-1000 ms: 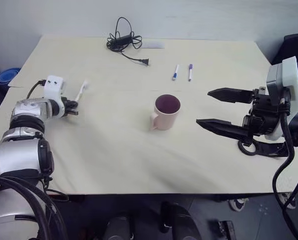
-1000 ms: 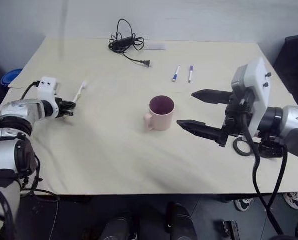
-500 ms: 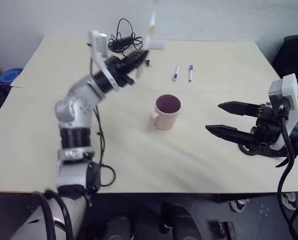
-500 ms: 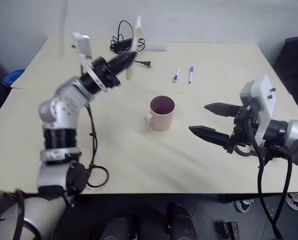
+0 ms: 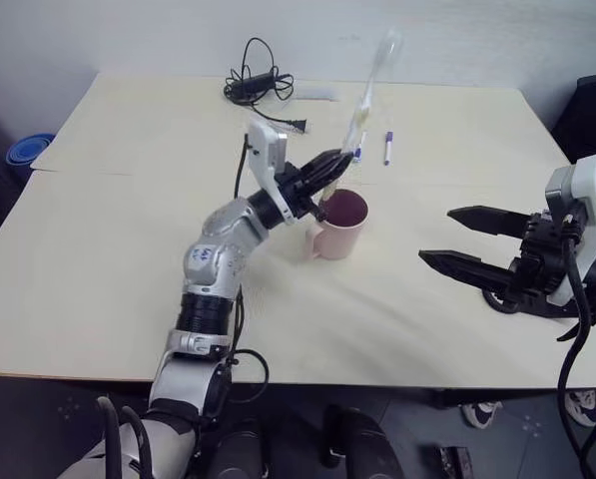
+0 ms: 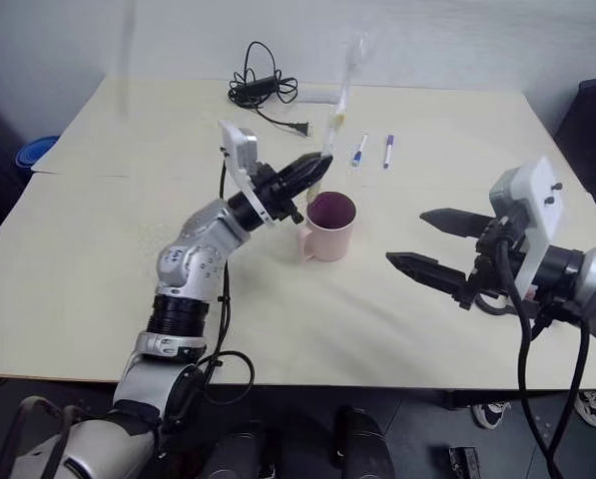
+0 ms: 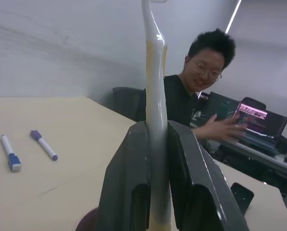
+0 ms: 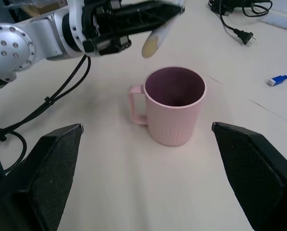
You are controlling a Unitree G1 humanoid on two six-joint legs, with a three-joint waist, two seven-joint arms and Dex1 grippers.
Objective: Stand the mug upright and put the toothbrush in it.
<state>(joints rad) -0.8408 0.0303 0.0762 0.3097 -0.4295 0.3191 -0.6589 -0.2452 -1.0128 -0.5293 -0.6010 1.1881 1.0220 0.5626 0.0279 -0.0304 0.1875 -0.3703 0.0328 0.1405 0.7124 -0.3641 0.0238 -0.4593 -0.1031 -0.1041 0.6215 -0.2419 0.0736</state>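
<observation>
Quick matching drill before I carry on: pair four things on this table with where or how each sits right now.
Things:
1. ribbed pale pink mug
2. slim white toothbrush
3. right pincer
4. black power cable

States:
A. coiled at the table's far edge
B. open, beside the mug
C. upright on the table
D. clamped in the shut left pincer, above the mug

Pairs: 1-C, 2-D, 3-B, 4-A

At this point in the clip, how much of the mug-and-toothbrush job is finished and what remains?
Done: the mug stands upright on the table, mouth up. In hand: the left pincer is shut on the toothbrush, held near vertical with its handle end just above the mug's rim. Left: lower the brush into the mug and let go. The right pincer is open beside the mug, holding nothing.
</observation>
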